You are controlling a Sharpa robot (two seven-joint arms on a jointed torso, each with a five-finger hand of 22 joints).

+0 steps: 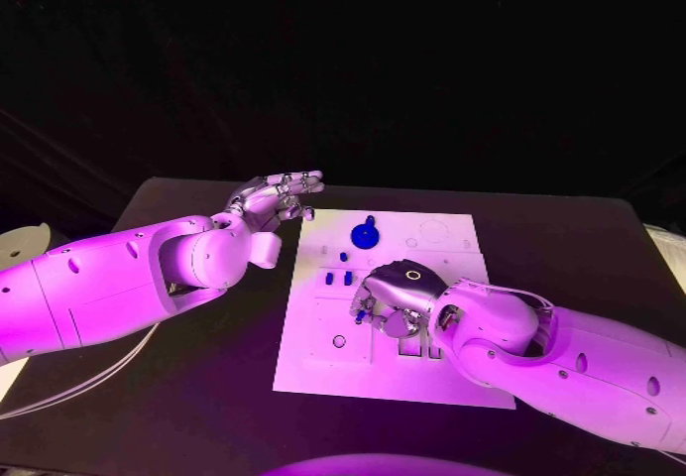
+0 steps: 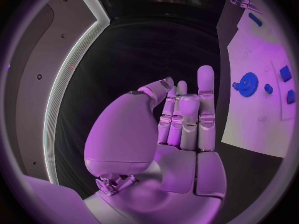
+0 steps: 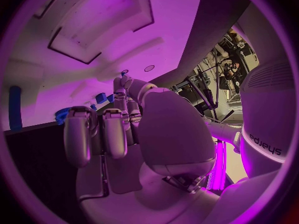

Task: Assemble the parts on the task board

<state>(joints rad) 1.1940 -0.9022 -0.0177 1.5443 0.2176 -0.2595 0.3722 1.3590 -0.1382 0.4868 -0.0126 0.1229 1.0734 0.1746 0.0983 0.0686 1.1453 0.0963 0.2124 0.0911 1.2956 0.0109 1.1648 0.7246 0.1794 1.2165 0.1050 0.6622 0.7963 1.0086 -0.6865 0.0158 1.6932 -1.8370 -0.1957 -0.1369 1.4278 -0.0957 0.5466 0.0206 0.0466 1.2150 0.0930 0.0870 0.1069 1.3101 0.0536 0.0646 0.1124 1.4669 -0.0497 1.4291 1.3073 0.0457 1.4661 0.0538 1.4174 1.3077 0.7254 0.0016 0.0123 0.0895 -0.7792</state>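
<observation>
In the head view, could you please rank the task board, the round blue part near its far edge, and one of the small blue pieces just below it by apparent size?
1. task board, by far the largest.
2. round blue part.
3. small blue piece, the smallest; its neighbour looks alike.

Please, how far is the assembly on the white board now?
Early, it seems. The blue gear and small blue pieces lie loose on the task board. The right hand hovers over the board's middle; it seems to hold a small blue piece. The left hand waits open beside the board.
</observation>
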